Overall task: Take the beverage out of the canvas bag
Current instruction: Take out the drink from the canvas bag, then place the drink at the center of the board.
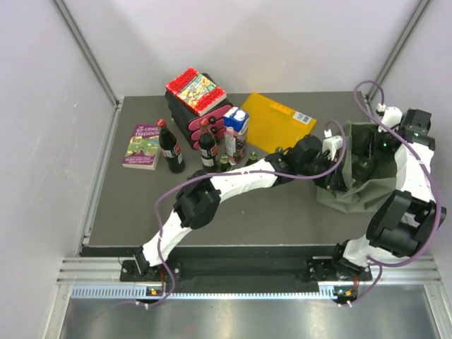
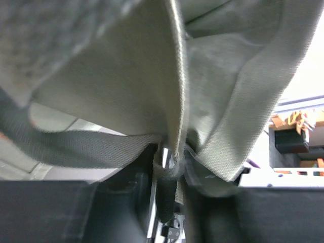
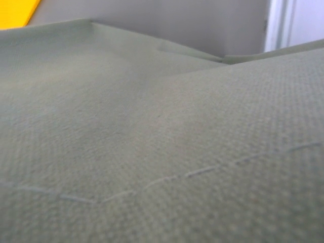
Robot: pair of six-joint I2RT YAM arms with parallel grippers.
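The olive-green canvas bag (image 1: 353, 192) stands at the right of the table, its mouth open upward. My left gripper (image 1: 333, 173) is at the bag's left rim; in the left wrist view it (image 2: 174, 158) is shut on a fold of the bag's cloth (image 2: 126, 76) beside a grey strap (image 2: 76, 147). My right gripper (image 1: 367, 164) reaches down into the bag from the far right. The right wrist view shows mostly the bag's cloth (image 3: 152, 126), with no fingers. A dark green bottle shows inside the bag.
Two dark cola bottles (image 1: 170, 147) (image 1: 206, 143), a blue-and-white carton (image 1: 236, 131) and small green bottles (image 1: 224, 164) stand at left centre. A book (image 1: 143, 145), a red-and-pink stack (image 1: 198, 99) and a yellow-orange folder (image 1: 277, 121) lie behind.
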